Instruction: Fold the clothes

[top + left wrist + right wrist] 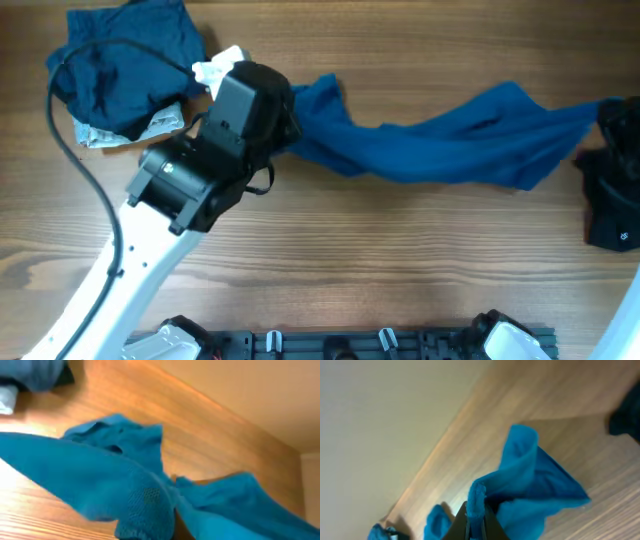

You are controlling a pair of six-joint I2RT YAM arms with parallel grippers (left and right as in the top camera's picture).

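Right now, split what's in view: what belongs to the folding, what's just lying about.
Folding: blue shirt, stretched across the table; navy pile, far left; pale garment under it.
Lying about: black rail at the near edge.

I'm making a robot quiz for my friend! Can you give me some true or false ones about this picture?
The blue shirt is stretched between the left end effector and the right end effector. True.
The blue shirt is folded into a neat square. False: it is long and rumpled.
A pile of navy clothes sits near the left arm. True.
The right end effector is open and empty. False: it is shut on the blue shirt.
The table is glass. False: it is wood.
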